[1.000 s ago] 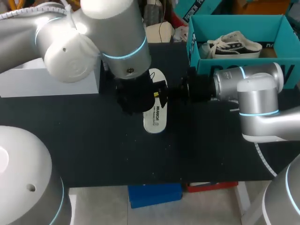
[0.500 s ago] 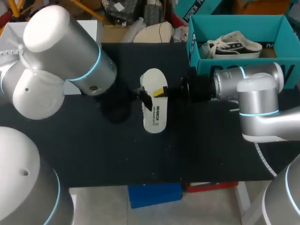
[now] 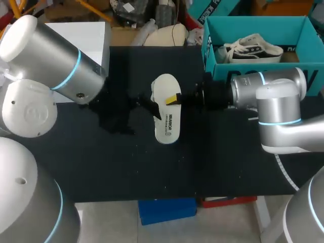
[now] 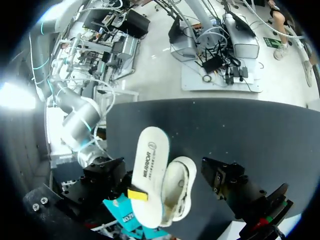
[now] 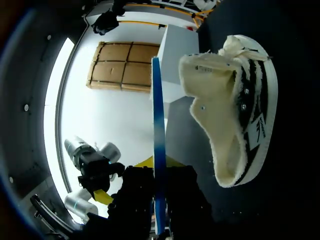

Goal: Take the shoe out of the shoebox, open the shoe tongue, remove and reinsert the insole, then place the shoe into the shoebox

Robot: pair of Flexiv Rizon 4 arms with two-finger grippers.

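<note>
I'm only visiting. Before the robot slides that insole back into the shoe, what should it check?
1. Grip on the insole: ok. The right gripper has both fingers pinching it, seen edge-on in the right wrist view.
2. Shoe within reach: ok. It stands upright on the table, right by the insole.
3. Tongue pulled open wide enough: cannot tell.
4. Shoe steadied by the left gripper: not ok. It sits off to the side, not on the shoe.
5. Room in the shoebox: cannot tell. Another shoe lies inside.
</note>
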